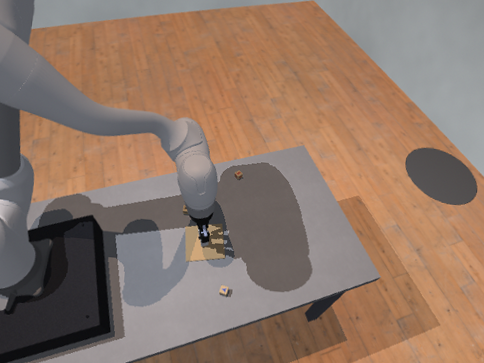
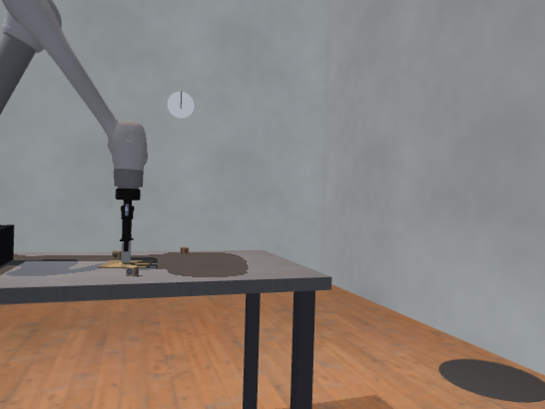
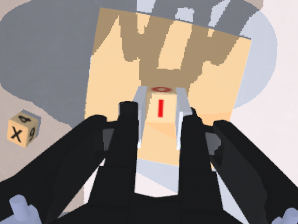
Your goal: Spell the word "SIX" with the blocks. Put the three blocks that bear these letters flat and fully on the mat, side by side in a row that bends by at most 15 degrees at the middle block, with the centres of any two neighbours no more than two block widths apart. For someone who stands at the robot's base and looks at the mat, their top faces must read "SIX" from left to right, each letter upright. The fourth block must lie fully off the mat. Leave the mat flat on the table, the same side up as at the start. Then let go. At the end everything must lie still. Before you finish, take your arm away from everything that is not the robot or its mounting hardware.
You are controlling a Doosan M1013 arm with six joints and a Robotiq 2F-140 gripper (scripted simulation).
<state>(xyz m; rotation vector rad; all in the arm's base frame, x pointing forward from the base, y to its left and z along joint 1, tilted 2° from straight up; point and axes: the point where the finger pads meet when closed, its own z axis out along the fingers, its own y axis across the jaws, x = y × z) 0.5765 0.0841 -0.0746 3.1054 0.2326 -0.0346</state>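
Observation:
My gripper (image 1: 204, 243) (image 2: 126, 261) (image 3: 161, 101) points straight down and is shut on a wooden block (image 3: 161, 116). The block's upper face bears a red I; a red round letter shows on its far side. It is at or just over the middle of the tan mat (image 1: 194, 253) (image 2: 107, 264) (image 3: 104, 75); I cannot tell if it touches. The X block (image 1: 185, 210) (image 2: 117, 254) (image 3: 22, 128) lies off the mat, with a black X, a 4 and another sign showing. A block with blue signs (image 1: 224, 290) (image 2: 132, 271) and a reddish-marked block (image 1: 239, 174) (image 2: 185, 250) also lie off the mat.
The grey table (image 1: 332, 256) (image 2: 284, 271) carries everything. A black base tray (image 1: 74, 281) with raised edges surrounds the robot's foot. The arm's shadow covers parts of the table and mat. The reddish-marked block lies near the table's far edge, the blue-marked one towards the near edge.

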